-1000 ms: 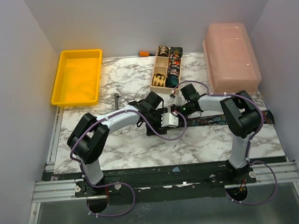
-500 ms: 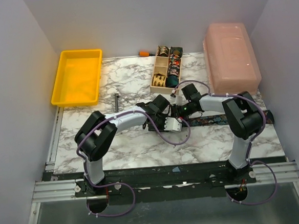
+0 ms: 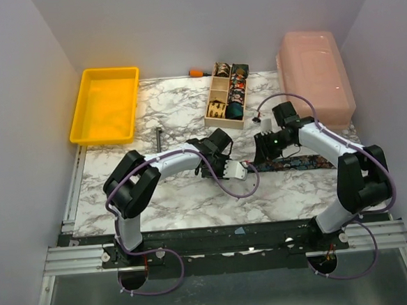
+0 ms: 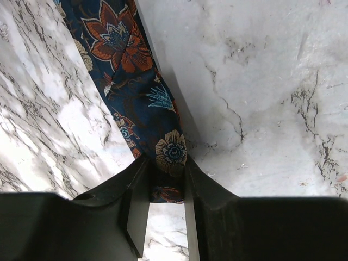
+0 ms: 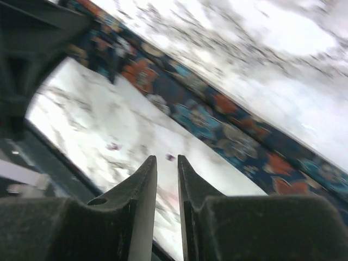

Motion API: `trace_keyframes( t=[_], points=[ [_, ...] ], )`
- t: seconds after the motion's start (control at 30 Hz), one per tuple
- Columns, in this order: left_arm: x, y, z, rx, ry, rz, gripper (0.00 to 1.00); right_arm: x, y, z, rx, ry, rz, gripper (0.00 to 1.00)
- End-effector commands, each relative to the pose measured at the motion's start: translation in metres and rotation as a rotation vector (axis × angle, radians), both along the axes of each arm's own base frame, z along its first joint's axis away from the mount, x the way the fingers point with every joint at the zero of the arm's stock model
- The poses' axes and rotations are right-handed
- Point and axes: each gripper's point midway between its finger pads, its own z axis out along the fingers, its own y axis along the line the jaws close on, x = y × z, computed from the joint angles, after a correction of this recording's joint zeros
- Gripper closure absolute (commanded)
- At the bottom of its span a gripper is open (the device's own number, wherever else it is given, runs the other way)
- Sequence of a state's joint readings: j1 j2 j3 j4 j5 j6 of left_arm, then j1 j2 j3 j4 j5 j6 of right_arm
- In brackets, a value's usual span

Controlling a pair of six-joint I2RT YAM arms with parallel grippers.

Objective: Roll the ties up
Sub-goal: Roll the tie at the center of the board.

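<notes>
Two arms are counted: a left arm (image 3: 169, 160) and a right arm (image 3: 318, 139). One flat tie (image 3: 298, 162) is seen on one table (image 3: 172, 109). Coiled ties (image 3: 236, 110) are seen in one wooden box (image 3: 224, 122), but they are too small to be counted. One yellow tray (image 3: 106, 103), one pink box (image 3: 315, 75), one dark tool (image 3: 159, 137) and one orange-handled tool (image 3: 196, 73) are also counted.

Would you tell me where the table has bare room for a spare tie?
Bare marble lies between the yellow tray and wooden box, and along the near edge before the floral tie. Crowded mid-table, where the left gripper and right gripper meet at that tie.
</notes>
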State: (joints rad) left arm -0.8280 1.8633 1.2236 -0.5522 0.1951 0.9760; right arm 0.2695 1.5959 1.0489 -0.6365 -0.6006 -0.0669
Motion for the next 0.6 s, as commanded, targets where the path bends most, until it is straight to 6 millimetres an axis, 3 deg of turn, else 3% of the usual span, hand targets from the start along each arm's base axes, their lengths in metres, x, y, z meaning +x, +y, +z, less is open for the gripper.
trace_keyframes(
  t=[0.0,0.27,0.57],
  points=[
    [-0.006,-0.006,-0.003,0.022,0.025,-0.037,0.71,-0.007,-0.056,-0.036,-0.255,-0.032,0.014,0.76],
    [-0.006,-0.013,-0.006,0.041,0.033,-0.052,0.71,0.012,-0.092,-0.066,-0.432,-0.096,0.017,0.79],
    [-0.013,-0.044,-0.001,0.011,0.038,-0.084,0.71,-0.003,-0.143,-0.084,-0.559,-0.074,0.017,0.81]
  ],
)
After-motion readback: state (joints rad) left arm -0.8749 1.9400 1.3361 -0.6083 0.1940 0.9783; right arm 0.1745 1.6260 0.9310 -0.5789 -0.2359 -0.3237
